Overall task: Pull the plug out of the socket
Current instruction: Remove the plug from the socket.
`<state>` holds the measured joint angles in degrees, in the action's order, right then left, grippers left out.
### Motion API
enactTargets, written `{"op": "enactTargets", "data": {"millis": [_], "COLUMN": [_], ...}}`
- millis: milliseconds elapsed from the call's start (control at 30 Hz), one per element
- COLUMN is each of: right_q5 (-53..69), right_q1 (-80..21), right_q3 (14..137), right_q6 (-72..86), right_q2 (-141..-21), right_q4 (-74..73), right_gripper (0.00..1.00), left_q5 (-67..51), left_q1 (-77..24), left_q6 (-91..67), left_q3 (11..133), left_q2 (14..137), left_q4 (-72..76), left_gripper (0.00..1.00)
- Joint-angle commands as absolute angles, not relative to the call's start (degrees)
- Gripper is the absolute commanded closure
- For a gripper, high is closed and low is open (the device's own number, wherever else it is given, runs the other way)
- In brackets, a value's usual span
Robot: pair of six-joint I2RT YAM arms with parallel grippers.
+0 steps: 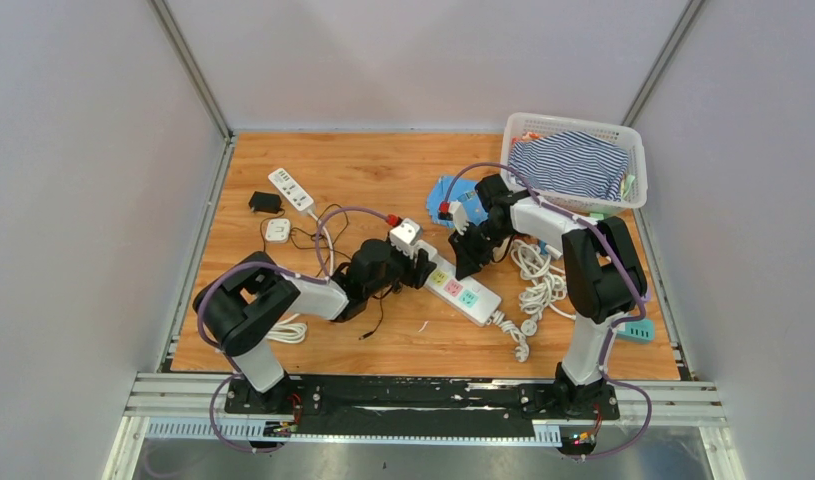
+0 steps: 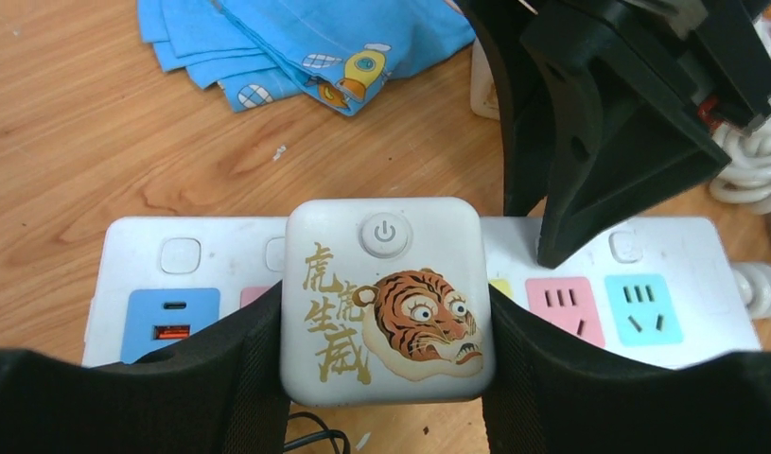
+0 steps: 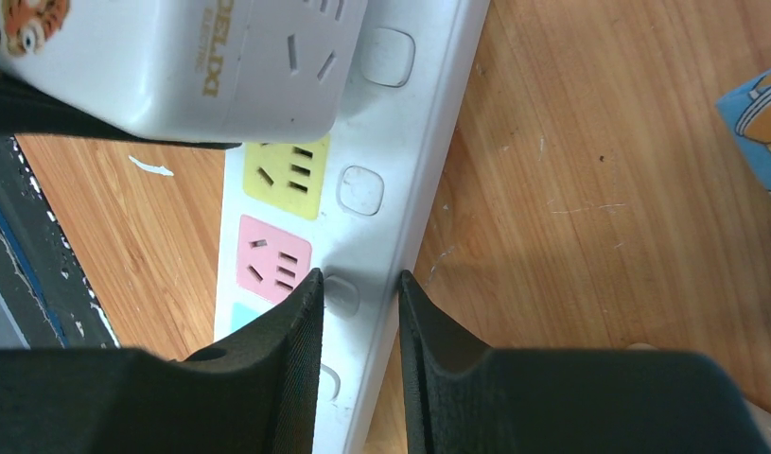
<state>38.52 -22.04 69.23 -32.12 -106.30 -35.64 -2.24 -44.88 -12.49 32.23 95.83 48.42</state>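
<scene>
The plug (image 2: pixel 383 303) is a white cube adapter with a tiger picture and a power button. It sits over the long white power strip (image 2: pixel 646 246) with coloured sockets. My left gripper (image 2: pixel 383 317) is shut on the cube's two sides. I cannot tell whether its pins are in the socket. My right gripper (image 3: pixel 358 284) has its fingers a narrow gap apart, with the tips down on the strip (image 3: pixel 429 142) by a button beside the pink socket. In the top view the plug (image 1: pixel 405 236), the strip (image 1: pixel 468 292) and both grippers (image 1: pixel 408 255) (image 1: pixel 468 265) are mid-table.
A white basket (image 1: pixel 633 140) with striped cloth stands at the back right. A blue cloth (image 1: pixel 453 195) lies behind the strip. White coiled cable (image 1: pixel 538 280) lies to the right. A small white strip (image 1: pixel 290 189) and a black adapter (image 1: pixel 266 202) lie at the back left.
</scene>
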Motion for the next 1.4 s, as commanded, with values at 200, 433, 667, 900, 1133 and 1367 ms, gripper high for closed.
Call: {"op": "enactTargets", "data": {"millis": [200, 433, 667, 900, 1133, 1367], "right_q5": [18.94, 18.9, 18.9, 18.9, 18.9, 18.85], "right_q1": [-22.93, -22.97, -22.99, -22.99, -23.03, -23.01], "right_q3": [65.04, 65.04, 65.08, 65.13, 65.13, 65.13], "right_q6": [-37.44, -37.53, -37.53, -37.53, -37.62, -37.62], "right_q2": [-113.58, -113.57, -113.66, -113.81, -113.67, -113.64], "right_q4": [-37.4, -37.44, -37.44, -37.57, -37.6, -37.57], "right_gripper": [0.8, 0.8, 0.81, 0.82, 0.82, 0.81], "left_q5": [11.83, -9.97, -5.35, 8.05, -6.26, -3.47], "left_q1": [-54.27, -45.31, -47.23, -53.69, -47.57, -47.4], "left_q6": [3.1, -18.83, -10.97, 1.15, -12.44, -10.27], "left_q3": [35.54, 33.93, 33.45, 35.38, 33.49, 32.28], "left_q2": [89.77, 92.0, 89.89, 87.85, 88.62, 87.2], "left_q4": [48.08, 59.09, 55.86, 46.98, 54.62, 54.05], "left_gripper": [1.0, 1.0, 1.0, 1.0, 1.0, 1.0]}}
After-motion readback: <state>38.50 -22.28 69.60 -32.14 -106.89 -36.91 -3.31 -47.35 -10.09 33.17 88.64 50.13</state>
